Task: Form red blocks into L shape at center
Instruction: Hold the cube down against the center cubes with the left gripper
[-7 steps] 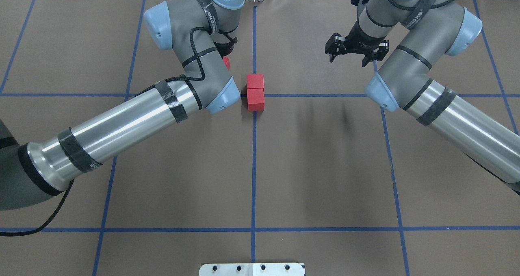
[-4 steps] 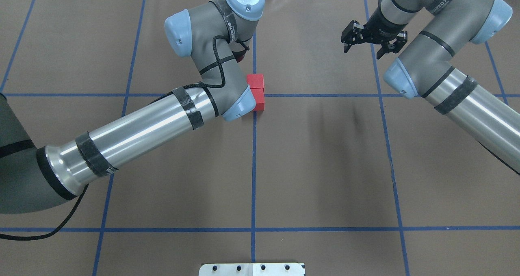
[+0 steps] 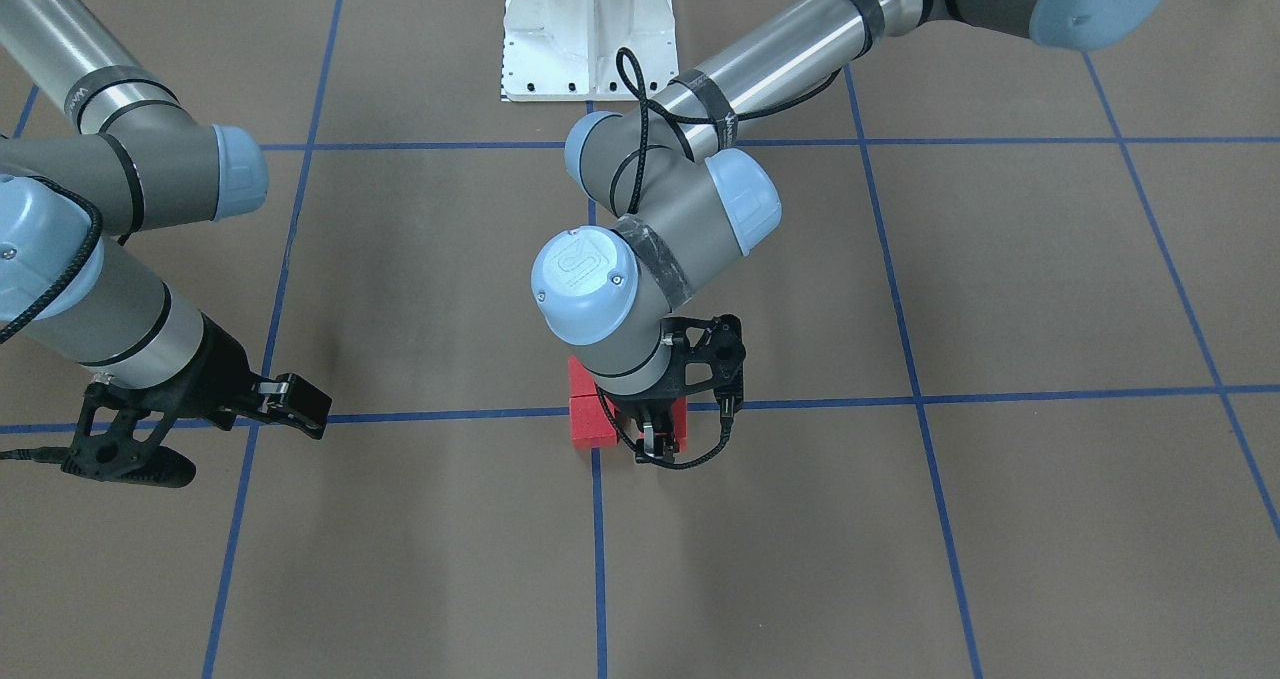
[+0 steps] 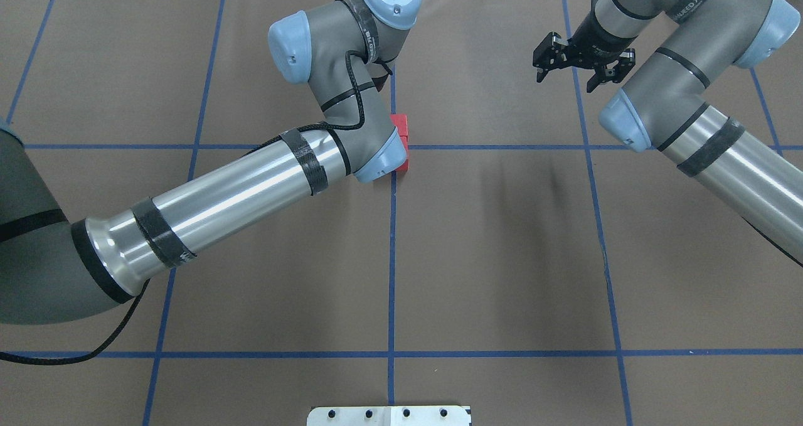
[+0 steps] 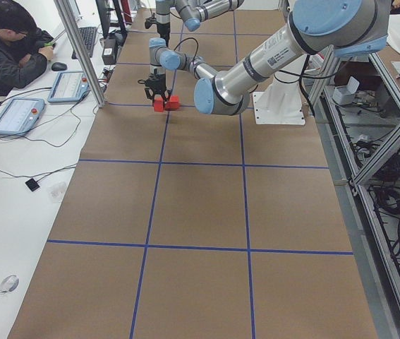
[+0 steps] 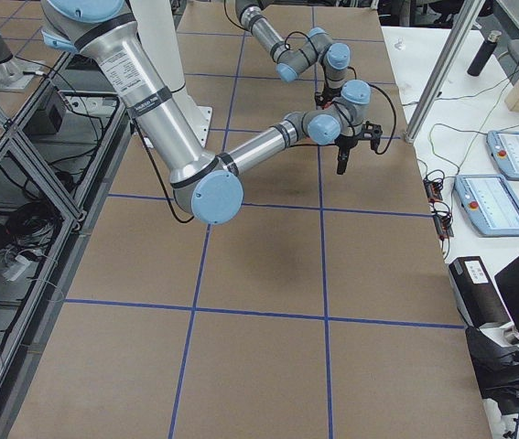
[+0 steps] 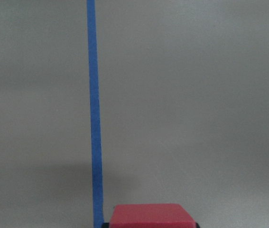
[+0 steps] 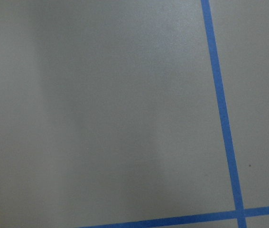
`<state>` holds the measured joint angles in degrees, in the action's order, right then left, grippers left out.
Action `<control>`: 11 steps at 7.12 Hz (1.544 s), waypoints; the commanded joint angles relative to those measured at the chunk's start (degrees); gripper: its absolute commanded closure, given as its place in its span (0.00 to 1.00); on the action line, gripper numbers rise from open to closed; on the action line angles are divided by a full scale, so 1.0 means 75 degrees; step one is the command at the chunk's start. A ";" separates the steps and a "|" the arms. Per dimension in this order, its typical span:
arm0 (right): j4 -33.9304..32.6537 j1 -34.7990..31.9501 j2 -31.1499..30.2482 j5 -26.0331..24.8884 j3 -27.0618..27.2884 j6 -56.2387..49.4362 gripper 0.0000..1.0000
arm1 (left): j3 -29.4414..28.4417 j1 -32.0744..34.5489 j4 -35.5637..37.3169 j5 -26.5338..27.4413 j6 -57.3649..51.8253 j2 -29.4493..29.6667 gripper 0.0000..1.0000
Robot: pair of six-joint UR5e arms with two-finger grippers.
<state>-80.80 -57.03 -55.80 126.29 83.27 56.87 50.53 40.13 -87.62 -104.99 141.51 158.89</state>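
Your overhead and front-facing views look down from opposite sides, sharing the red blocks (image 3: pixel 588 427). End views run along the table (image 5: pixel 200 205); wrist cameras sit close above it.

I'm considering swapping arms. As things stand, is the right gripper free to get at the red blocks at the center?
Probably not: the left gripper, holding a third block, and its wrist hang right over the red blocks.

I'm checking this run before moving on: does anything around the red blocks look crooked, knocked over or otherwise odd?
Nothing stands out. Two red blocks sit touching where the blue tape lines cross; the left claw grips the third block right beside them, and the right claw hangs open off to the side.
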 commanded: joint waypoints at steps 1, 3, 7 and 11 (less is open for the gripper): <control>0.0004 -0.0001 -0.0025 -0.0011 0.0007 -0.0001 0.01 | -0.0022 0.0005 -0.0083 -0.0017 -0.0093 0.0014 1.00; 0.0004 -0.0001 -0.0049 -0.0011 0.0007 -0.0001 0.01 | -0.0022 -0.0088 -0.0083 -0.0017 0.0046 0.0002 1.00; 0.0004 -0.0001 -0.0037 -0.0011 0.0007 -0.0001 0.01 | -0.0127 -0.0252 -0.0118 -0.0006 0.0140 0.0002 1.00; 0.0004 0.0011 -0.0037 -0.0011 0.0030 -0.0001 0.01 | -0.0128 -0.0299 -0.0142 -0.0005 0.0152 -0.0009 1.00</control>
<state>-80.77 -57.03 -56.07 126.21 83.46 56.87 49.59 37.86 -88.60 -105.03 142.63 158.82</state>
